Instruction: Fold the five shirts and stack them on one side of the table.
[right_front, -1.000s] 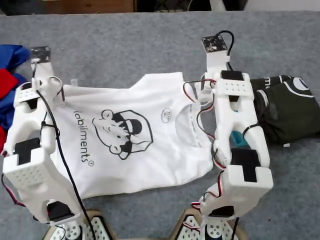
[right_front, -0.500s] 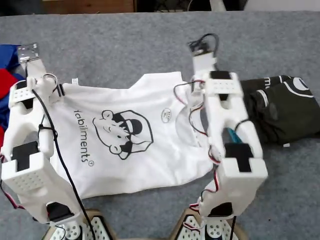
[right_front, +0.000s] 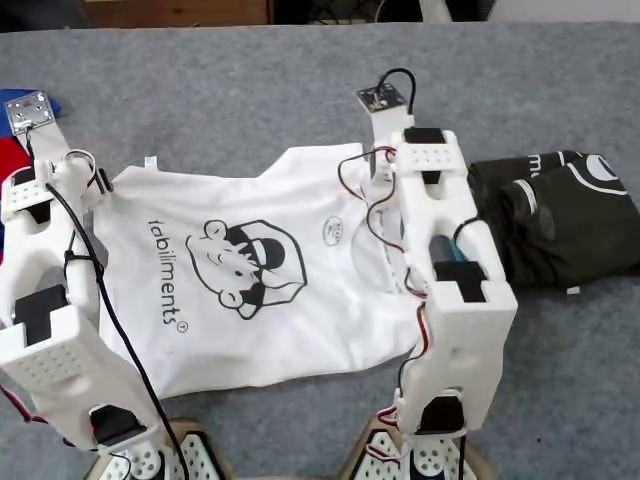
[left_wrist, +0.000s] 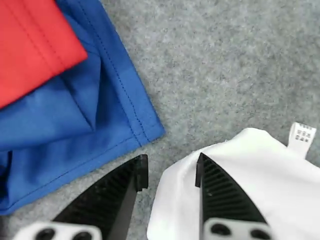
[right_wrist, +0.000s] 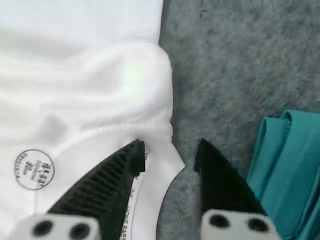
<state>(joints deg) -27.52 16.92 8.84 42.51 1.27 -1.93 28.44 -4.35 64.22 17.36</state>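
Note:
A white shirt with a bear print lies spread flat on the grey table. My left gripper hovers at its far left hem corner. In the left wrist view that gripper is open, one finger over the white corner and the other over bare table. My right gripper is at the far end of the collar. It is open, with the collar edge lying between the jaws. Folded blue and red shirts lie at the far left.
A crumpled dark shirt lies at the right, beside the right arm. Teal cloth lies just right of the collar, partly under that arm. A small tag sticks out of the white hem. Bare grey table stretches along the far side.
Both arms have swung left. The right arm now uncovers more of the dark shirt. The white shirt has hardly shifted.

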